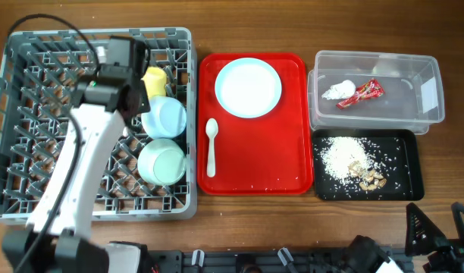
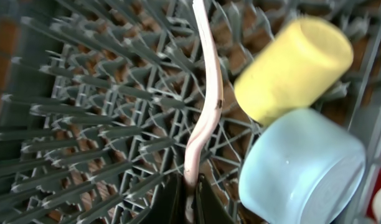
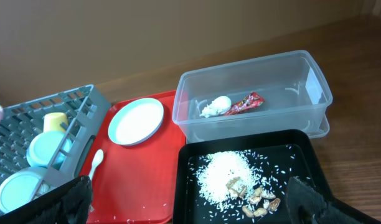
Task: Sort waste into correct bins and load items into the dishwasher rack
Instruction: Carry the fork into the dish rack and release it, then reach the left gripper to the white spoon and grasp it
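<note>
My left gripper [image 2: 190,183] is shut on the handle of a white plastic fork [image 2: 210,93] and holds it over the pegs of the grey dishwasher rack [image 1: 35,114]; the fork's head is out of view. From overhead, the left gripper [image 1: 130,61] is above the rack's back right. In the rack lie the yellow cup [image 2: 293,65], the pale blue bowl [image 2: 302,168] and the mint green bowl [image 1: 162,161]. The pale blue plate [image 1: 248,86] and white spoon [image 1: 211,148] rest on the red tray [image 1: 293,152]. My right gripper [image 3: 189,190] stands open and empty near the table's front right.
The clear tub [image 1: 425,114] at the back right holds the red wrapper [image 1: 361,93] and crumpled napkin [image 1: 338,91]. In front of it, the black tray [image 1: 410,163] holds white rice [image 1: 342,155] and brown scraps [image 1: 368,177]. A few rice grains lie on the red tray.
</note>
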### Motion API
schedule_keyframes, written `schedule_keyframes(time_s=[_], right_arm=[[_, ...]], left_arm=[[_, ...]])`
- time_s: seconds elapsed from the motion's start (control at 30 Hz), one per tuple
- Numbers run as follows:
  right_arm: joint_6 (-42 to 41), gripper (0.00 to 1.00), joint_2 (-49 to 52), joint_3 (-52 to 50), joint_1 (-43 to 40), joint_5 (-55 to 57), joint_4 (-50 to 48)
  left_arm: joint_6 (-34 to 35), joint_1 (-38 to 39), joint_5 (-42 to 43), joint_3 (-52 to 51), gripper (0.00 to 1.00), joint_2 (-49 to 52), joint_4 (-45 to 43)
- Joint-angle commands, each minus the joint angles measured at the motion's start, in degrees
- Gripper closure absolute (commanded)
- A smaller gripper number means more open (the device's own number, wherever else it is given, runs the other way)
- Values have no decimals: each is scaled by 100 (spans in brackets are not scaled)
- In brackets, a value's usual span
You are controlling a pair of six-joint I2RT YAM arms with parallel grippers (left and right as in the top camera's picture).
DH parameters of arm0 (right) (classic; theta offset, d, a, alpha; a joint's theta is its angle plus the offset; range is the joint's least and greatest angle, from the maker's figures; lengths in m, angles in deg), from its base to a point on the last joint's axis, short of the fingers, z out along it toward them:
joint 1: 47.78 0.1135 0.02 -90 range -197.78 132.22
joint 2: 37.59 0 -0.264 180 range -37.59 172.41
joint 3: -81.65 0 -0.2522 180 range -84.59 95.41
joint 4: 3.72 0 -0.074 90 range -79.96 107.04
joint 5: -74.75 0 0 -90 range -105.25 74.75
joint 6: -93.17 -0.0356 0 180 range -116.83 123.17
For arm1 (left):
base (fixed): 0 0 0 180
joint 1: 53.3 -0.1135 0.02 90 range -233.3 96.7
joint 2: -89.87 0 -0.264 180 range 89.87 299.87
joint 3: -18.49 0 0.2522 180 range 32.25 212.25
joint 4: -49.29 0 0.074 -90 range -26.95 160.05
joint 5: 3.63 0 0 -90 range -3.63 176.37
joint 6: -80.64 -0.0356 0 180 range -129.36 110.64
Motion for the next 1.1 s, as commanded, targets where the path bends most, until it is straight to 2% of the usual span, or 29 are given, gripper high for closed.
schedule_keyframes(time_s=[0.0, 0.07, 0.13, 0.17, 0.23, 0.27, 0.33, 0.4, 0.5, 0.57, 0.67, 0.7, 0.8, 1.07], right_arm=[[-42, 0, -70, -2, -4, 72, 4], [-44, 0, -70, -2, -4, 72, 4], [-42, 0, -70, -2, -4, 72, 4], [-42, 0, -70, -2, -4, 72, 4], [-42, 0, -70, -2, -4, 72, 4], [-42, 0, -70, -2, -4, 72, 4], [-42, 0, -70, -2, -4, 72, 4], [-44, 0, -70, -2, -4, 72, 4], [-42, 0, -70, -2, -4, 72, 4], [-42, 0, -70, -2, -4, 72, 4], [-42, 0, -70, -2, -4, 72, 4], [-44, 0, -70, -2, -4, 72, 4], [-39, 0, -70, -2, -4, 72, 4], [-42, 0, -70, -2, -4, 72, 4]], left_arm=[[-393, -26, 256, -42, 91, 393, 22], [-393, -26, 254, -42, 83, 492, 42], [-393, -26, 210, -42, 80, 498, 52], [-393, -26, 203, -39, 70, 490, 52], [-393, -26, 168, -39, 33, 481, 66], [-393, -26, 170, -39, 32, 481, 70], [-391, -26, 173, -37, 36, 474, 90], [-369, -2, 286, -15, 44, 424, 92], [-356, 157, 1224, 26, 52, 214, 85], [-83, 378, 2295, 26, 52, 24, 50], [315, 787, 2966, 13, 55, -26, 46], [431, 955, 2970, -22, 55, 0, 24], [643, 1484, 2953, -212, 66, 48, -142], [1740, 2677, 2105, -1169, 73, 326, -1213]])
